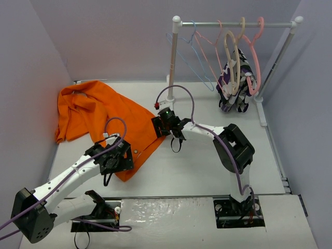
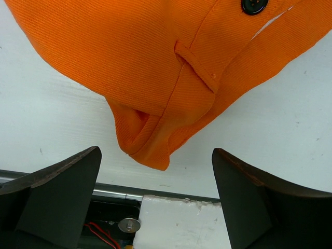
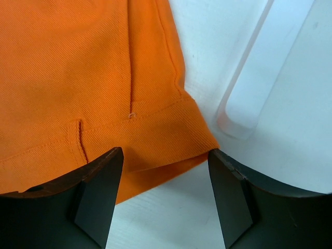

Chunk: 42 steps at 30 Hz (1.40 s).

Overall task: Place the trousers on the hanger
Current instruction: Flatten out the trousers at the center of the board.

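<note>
The orange trousers (image 1: 93,111) lie spread on the table's left half, waistband towards the arms. My left gripper (image 1: 120,165) hovers over the waistband's near corner. In the left wrist view that corner, with a belt loop (image 2: 194,72), lies just ahead of the wide-open left gripper (image 2: 155,151), and neither finger touches it. My right gripper (image 1: 162,127) is at the waistband's far right corner. There the cloth edge (image 3: 155,155) lies between the spread fingertips of the open right gripper (image 3: 165,151). The light-blue hanger (image 1: 193,36) hangs at the left end of the rack.
A white clothes rack (image 1: 174,57) stands at the back right with pink hangers (image 1: 254,57), a beige hanger (image 1: 232,57) and a patterned garment (image 1: 236,85). Its white foot (image 3: 249,93) lies close beside the right gripper. The table's near edge and a white block (image 2: 176,218) sit below the left gripper.
</note>
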{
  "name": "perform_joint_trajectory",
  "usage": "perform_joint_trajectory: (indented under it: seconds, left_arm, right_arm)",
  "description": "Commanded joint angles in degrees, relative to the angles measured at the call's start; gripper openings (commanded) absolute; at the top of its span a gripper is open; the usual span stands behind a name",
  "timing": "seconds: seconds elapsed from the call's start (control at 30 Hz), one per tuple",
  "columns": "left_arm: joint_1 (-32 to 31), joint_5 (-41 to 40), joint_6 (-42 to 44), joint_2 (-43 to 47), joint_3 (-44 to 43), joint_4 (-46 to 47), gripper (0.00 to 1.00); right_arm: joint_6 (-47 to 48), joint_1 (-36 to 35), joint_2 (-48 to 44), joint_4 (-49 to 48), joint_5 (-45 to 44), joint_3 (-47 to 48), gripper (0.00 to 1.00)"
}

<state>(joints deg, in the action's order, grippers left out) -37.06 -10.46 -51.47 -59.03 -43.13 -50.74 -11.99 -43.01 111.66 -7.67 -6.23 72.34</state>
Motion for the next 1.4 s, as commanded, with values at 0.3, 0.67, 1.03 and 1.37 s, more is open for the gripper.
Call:
perform_joint_trajectory:
  seconds: [0.3, 0.67, 1.03, 1.37]
  left_arm:
    - [0.0, -0.7, -2.0, 1.3, 0.9, 0.4, 0.88]
    - [0.0, -0.1, -2.4, 2.0, 1.9, 1.1, 0.88]
    - [0.0, 0.1, -2.7, 2.7, 2.2, 1.4, 0.88]
    - [0.0, 0.1, -2.6, 2.5, 2.3, 1.7, 0.88]
  right_arm:
    - [14.8, 3.6, 3.3, 3.6, 7.9, 11.2, 0.64]
    - [15.6, 7.0, 8.1, 5.5, 14.4, 12.7, 0.56]
    - [17.6, 8.0, 9.3, 6.5, 22.2, 13.3, 0.43]
    - [18.3, 7.6, 10.7, 7.3, 23.5, 12.7, 0.42]
